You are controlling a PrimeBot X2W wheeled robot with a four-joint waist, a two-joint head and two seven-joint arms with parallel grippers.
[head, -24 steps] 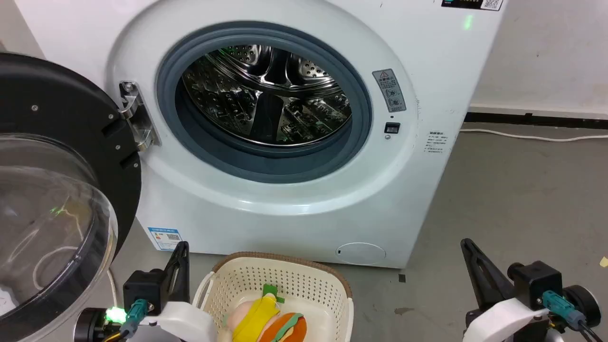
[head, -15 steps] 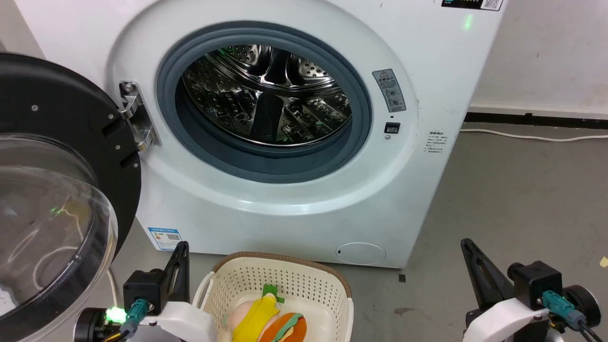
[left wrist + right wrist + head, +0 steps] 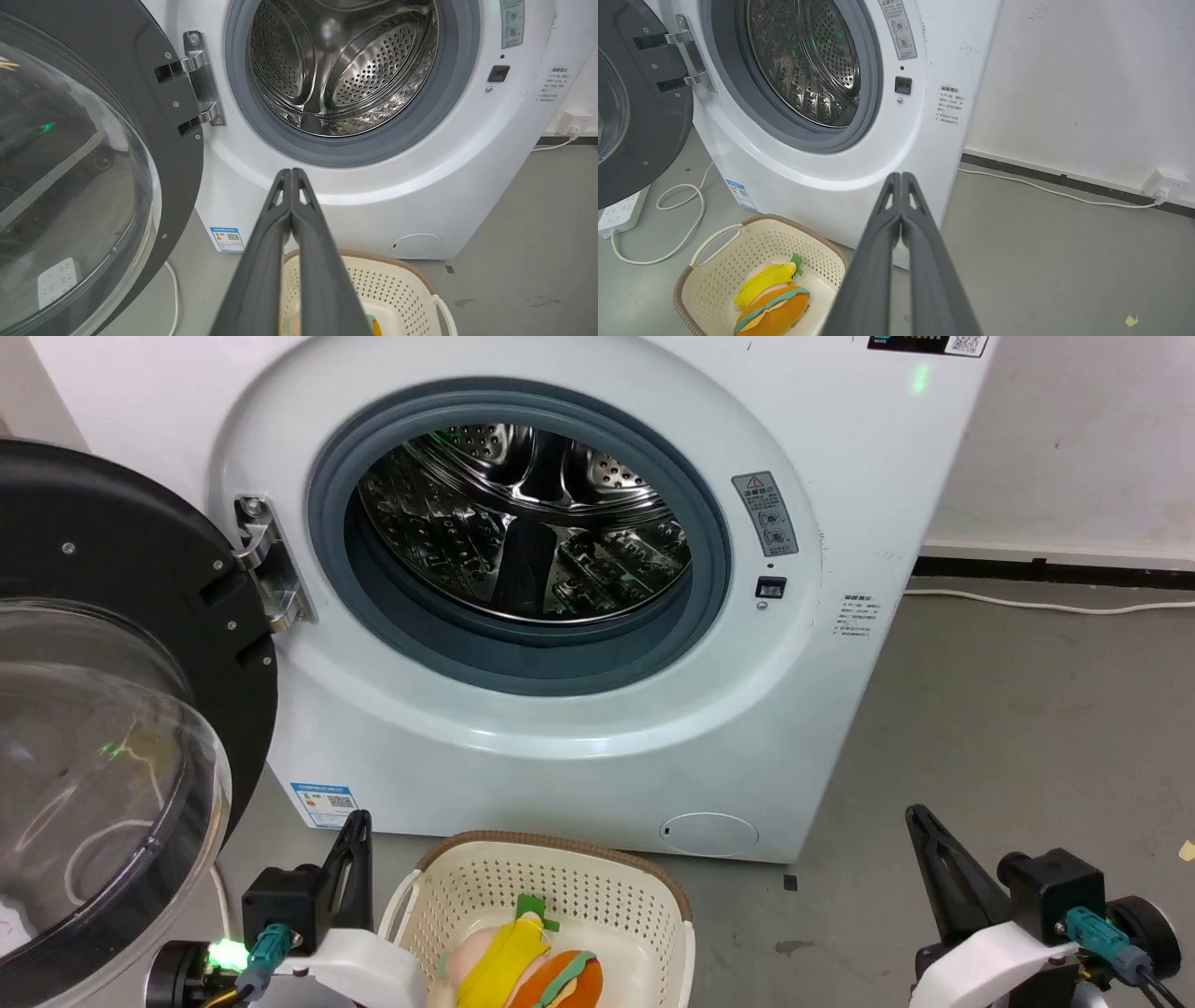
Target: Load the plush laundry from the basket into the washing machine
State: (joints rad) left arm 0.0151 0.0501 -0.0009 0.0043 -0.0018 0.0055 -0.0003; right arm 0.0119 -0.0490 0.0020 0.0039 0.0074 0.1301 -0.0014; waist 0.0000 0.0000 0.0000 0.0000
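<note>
Lengthwise, the doll [image 3: 499,954] points toward the washing machine [image 3: 579,775].

We see the washing machine [image 3: 579,775] in white across the middle of the head view, its door seal [image 3: 523,658] grey and its drum [image 3: 523,523] shiny steel dotted with holes. At the left edge the door [image 3: 140,551] has a black rim. At bottom centre the basket [image 3: 560,887] is cream and perforated, with a brown woven-look rim. In it the doll [image 3: 499,952] is peach-pink with a yellow shirt and green trim, and the hamburger plush [image 3: 574,980] is orange with green and yellow layers. The floor [image 3: 1008,728] is grey.
</note>
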